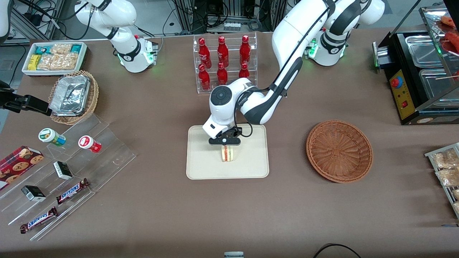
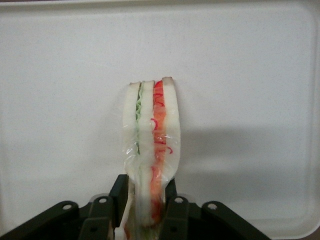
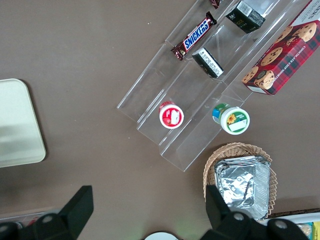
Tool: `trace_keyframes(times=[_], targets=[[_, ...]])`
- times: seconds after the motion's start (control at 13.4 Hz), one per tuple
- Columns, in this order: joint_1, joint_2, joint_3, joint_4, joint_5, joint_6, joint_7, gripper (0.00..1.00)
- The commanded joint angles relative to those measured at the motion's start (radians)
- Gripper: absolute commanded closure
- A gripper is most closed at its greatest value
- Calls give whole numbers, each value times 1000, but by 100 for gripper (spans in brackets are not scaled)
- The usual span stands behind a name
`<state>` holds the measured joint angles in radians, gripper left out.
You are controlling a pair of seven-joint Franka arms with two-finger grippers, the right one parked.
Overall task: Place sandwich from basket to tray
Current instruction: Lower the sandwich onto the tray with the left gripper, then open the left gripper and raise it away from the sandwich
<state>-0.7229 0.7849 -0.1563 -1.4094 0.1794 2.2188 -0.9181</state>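
The sandwich (image 1: 227, 154) is a white bread wedge with red and green filling, standing on edge at the middle of the cream tray (image 1: 200, 168). My left gripper (image 1: 225, 144) is right above it, opening around the sandwich. In the left wrist view the black fingers (image 2: 119, 192) are loosening from both bread faces of the sandwich (image 2: 152, 135), with the tray (image 2: 250, 75) under it. The reddish-brown wicker basket (image 1: 339, 151) lies empty toward the working arm's end of the table, beside the tray.
A clear rack of red bottles (image 1: 224, 61) stands farther from the front camera than the tray. A clear stepped stand (image 1: 71, 161) with snacks, a tan basket of foil trays (image 1: 73, 96) and a white snack bin (image 1: 53, 57) lie toward the parked arm's end. A black food warmer (image 1: 419, 71) stands at the working arm's end.
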Motion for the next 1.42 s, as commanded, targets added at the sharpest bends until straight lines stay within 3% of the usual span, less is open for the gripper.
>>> trace_keyframes(times=[0.0,0.15,0.3,0.45,0.82,1.35], targets=[[-3,13,14,44,19,-8,-2,1],[-1,-16,21,47,6,-71,-14,1],[22,-45,24,119,-6,-241,-15,1],[65,-139,23,136,-69,-356,-15,1],[161,-372,26,115,-72,-609,11,1],[426,-621,26,26,-78,-815,341,1]])
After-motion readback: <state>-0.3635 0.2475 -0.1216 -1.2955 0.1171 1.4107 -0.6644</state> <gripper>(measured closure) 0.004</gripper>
